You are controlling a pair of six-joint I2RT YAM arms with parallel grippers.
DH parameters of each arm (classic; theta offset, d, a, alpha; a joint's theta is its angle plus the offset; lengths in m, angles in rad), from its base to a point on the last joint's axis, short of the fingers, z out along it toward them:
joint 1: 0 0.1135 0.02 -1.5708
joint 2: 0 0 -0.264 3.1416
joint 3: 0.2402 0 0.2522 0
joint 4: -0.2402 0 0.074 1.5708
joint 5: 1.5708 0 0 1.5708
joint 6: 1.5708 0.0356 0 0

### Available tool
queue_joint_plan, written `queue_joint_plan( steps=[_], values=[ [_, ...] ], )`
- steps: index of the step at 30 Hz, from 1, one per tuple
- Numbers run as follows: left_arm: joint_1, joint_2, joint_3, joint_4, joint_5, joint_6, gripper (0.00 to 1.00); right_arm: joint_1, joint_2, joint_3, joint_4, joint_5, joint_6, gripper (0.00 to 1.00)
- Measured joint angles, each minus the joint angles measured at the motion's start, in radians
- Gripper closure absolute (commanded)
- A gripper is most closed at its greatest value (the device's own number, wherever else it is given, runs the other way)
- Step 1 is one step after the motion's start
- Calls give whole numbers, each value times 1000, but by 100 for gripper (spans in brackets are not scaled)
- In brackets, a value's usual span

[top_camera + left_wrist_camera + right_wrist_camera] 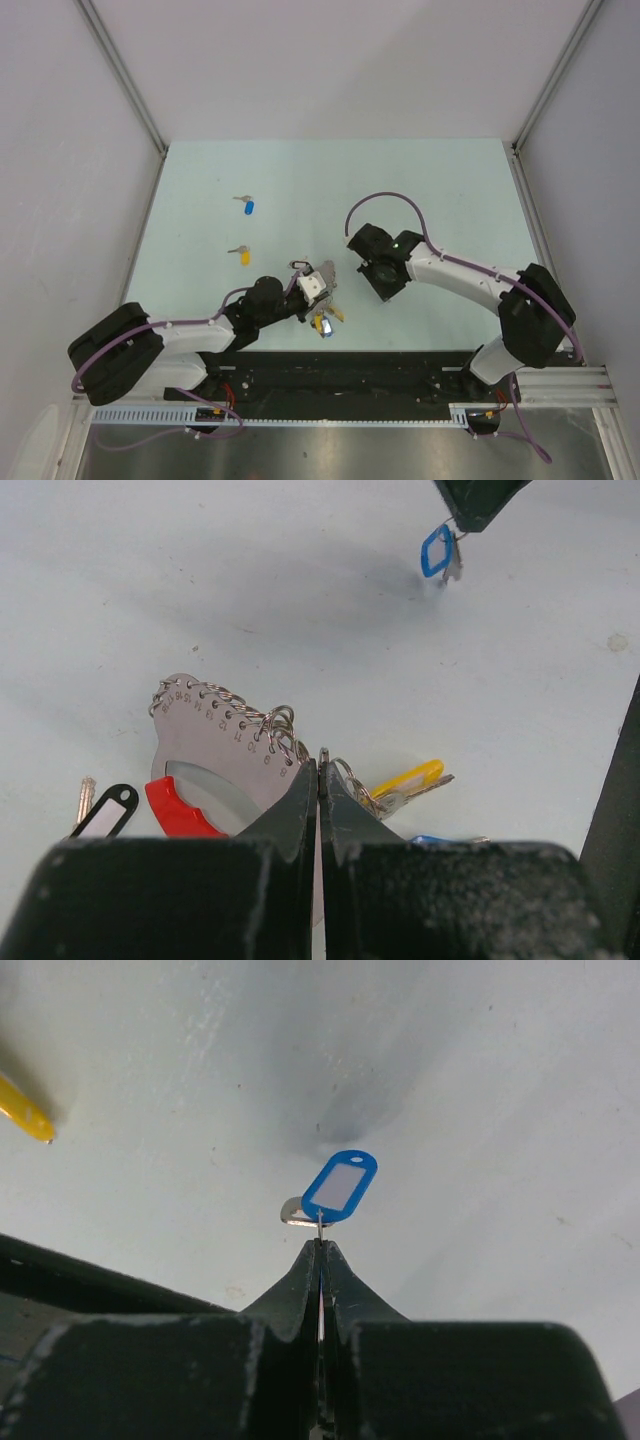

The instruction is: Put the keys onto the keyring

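Observation:
The keyring [215, 735] is a large silver numbered plate with a red plastic arc [180, 810] and small wire loops along its edge. My left gripper [320, 765] is shut on its edge and holds it just above the table [318, 282]. A yellow-tagged key [408, 780] and a blue one [440, 838] hang from it to the right. My right gripper [320, 1245] is shut on the small ring of a blue-tagged key [340, 1185], whose silver blade [295, 1212] shows behind the tag. The left wrist view shows that key [437, 552] hanging at the upper right, apart from the keyring.
Two loose keys lie on the pale table to the left: a blue one [248, 206] and a yellow one [242, 254]. A black-rimmed oval tag [105, 810] hangs at the keyring's left. Grey walls enclose the table; the black base rail [350, 370] runs along the near edge.

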Motion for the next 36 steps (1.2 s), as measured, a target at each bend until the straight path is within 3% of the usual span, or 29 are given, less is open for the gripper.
queue_joint_plan(
  steps=[10,15,24,29,36],
  values=[
    [0,0,0,-18,0,-2,100,-34,197,29,169,-16,-58,99],
    [0,0,0,-25,0,-2,100,-34,222,37,239,-8,-80,97],
    [0,-3,0,-28,0,-2,100,-35,222,37,329,12,-106,74],
    [0,-14,0,-31,-3,-2,100,-39,173,-6,404,6,-106,63],
    [0,-16,0,-35,-6,-3,100,-75,-10,-163,541,-68,-116,63]
  ],
)
